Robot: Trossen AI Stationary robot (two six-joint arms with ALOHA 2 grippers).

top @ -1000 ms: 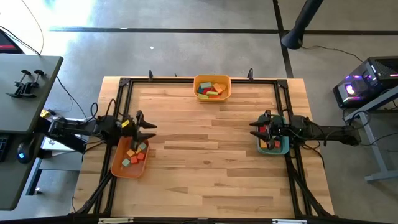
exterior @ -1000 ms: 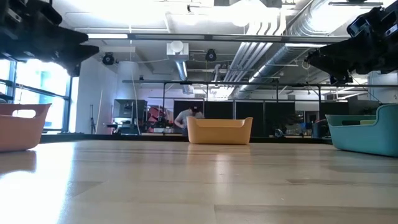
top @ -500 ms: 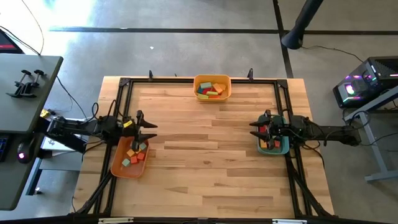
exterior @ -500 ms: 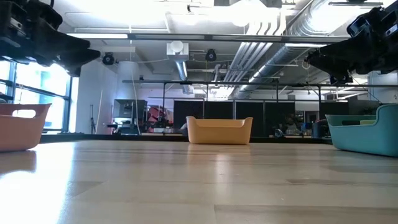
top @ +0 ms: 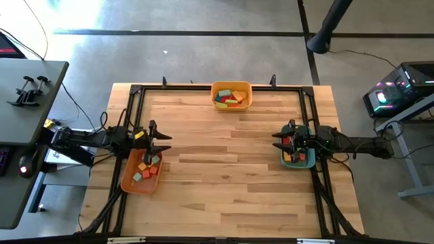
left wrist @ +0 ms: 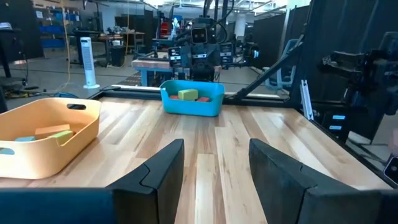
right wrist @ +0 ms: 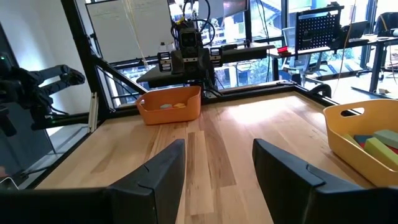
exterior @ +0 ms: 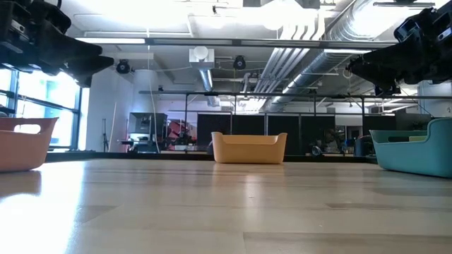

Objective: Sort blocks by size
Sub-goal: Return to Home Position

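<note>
**Blocks Gathered in Three Trays, Both Grippers Released**

The small painted blocks, cubes and longer bars in red, orange, blue, teal and green, are seen only inside the trays. Some lie in the yellow plastic tray at the middle of the surface's far edge. Others lie in the orange plastic tray by its left edge and the teal plastic tray by its right edge. None is seen loose on the pale planked wooden table.

The blocks are judged light, rigid and sturdy, with flat faces and crisp edges; the smooth paint may prove slightly slippery. A hold is best taken across two opposite flat faces, and on a bar across its narrow width near the middle. The trays are smooth moulded tubs with rounded corners and handle cut-outs.

The left gripper is held above the orange tray and the right gripper above the teal tray. The fingers of both are spread, with nothing between them.
</note>
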